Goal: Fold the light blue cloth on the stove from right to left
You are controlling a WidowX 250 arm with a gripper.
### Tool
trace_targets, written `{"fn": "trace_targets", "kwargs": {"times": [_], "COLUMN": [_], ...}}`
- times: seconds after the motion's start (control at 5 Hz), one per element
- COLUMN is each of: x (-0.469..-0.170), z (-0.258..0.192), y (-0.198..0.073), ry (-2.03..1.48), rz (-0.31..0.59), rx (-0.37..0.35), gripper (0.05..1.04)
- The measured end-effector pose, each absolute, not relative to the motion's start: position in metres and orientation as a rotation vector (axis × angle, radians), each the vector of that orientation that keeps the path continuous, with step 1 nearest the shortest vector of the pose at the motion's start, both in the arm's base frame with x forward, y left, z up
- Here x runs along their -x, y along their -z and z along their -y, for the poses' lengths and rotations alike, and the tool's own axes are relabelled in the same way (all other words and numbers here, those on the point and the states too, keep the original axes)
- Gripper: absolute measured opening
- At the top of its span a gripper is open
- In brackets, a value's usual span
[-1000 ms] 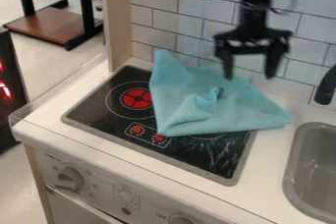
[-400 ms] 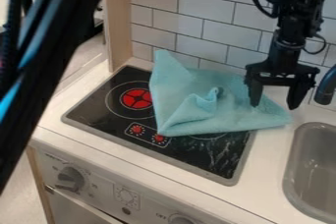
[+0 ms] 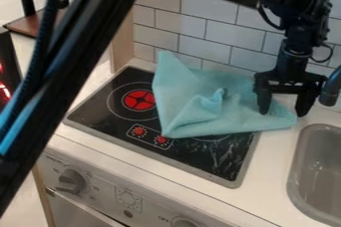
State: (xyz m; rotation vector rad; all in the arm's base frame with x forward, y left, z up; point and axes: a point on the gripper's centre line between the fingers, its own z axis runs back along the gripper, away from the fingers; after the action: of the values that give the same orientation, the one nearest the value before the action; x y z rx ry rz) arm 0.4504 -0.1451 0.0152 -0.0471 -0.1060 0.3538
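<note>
The black gripper point(image 3: 283, 113) hangs at the right over the right corner of a teal cloth point(image 3: 193, 104), its two fingers apart with that corner seen between them. Its left finger overlaps the cloth in the view; whether it touches the fabric I cannot tell. The cloth lies rumpled across the back and right of the black stovetop point(image 3: 100, 106) and onto the white counter, with a raised fold near its middle and one corner up toward the tiled wall.
A grey sink point(image 3: 323, 166) is set in the counter point(image 3: 271, 171) at the right, with a dark faucet point(image 3: 331, 87) behind it, close to the gripper. The tiled wall point(image 3: 206, 14) runs along the back. Black arm parts and a blue cable cross the left side.
The gripper has moved right and down from above the cloth's back edge to its right corner, dropping slightly further lately. Arm parts now cross the left side. The cloth has not moved.
</note>
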Motion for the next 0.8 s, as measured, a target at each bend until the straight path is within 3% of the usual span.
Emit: {"fn": "trace_targets", "kwargs": {"times": [0.2,0.6,0.8], "x": [-0.4535,-0.4501,-0.4450], "z": [0.1473,0.1451,0.1455], "y": [-0.0145,-0.0106,-0.0094], "ry": [-0.350,-0.354,-0.348], "rz": [0.107,0.109,0.091], "rx": [0.051,0.044,0.049], "gripper": [0.943,0.376,0.177]}}
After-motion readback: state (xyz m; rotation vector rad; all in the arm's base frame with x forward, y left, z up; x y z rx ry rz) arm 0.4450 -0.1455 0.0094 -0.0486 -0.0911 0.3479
